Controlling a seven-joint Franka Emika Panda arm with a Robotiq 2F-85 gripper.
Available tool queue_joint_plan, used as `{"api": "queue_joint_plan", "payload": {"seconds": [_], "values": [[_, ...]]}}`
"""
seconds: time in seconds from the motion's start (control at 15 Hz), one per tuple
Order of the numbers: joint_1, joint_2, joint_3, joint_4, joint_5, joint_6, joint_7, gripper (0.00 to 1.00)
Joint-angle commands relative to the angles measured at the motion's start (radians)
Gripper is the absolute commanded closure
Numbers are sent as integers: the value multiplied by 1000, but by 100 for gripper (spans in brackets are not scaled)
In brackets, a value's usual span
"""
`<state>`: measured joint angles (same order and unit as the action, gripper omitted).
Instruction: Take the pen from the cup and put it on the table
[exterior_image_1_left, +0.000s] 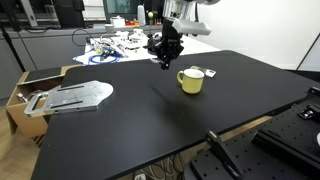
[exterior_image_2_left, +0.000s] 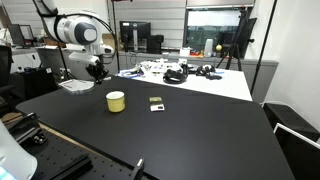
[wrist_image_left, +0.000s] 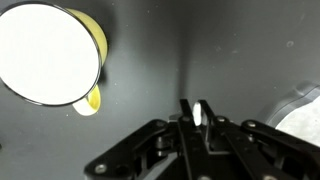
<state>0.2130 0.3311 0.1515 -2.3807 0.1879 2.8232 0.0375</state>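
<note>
Pen (wrist_image_left: 185, 106): slim, light, rigid, likely slippery; best gripped mid-shaft. My claw (wrist_image_left: 193, 114) appears clamped on it, yellow mug (wrist_image_left: 45, 50) at ten o'clock on the tabletop (wrist_image_left: 240, 50).

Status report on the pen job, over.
Gripper shut, beside cup, over table. Pen out of cup, apparently pinched between jaws. Small flat item lies by cup, not under gripper.

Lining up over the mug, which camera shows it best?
Wrist view: the yellow mug looms large at upper left, seen from above. Both exterior views show it small, side-on, upright on the black table.
</note>
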Motion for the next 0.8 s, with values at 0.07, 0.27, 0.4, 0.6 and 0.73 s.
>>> {"api": "queue_joint_plan", "payload": {"seconds": [0.07,0.27,0.4,0.6,0.73], "values": [[69,119,-85,-11,-134,163,105,97],[119,169,-150,-5,-166,198,130,97],[146,190,-179,-1,-168,208,138,97],[173,204,-203,2,-166,212,147,62],[175,208,-198,4,-158,222,152,49]]}}
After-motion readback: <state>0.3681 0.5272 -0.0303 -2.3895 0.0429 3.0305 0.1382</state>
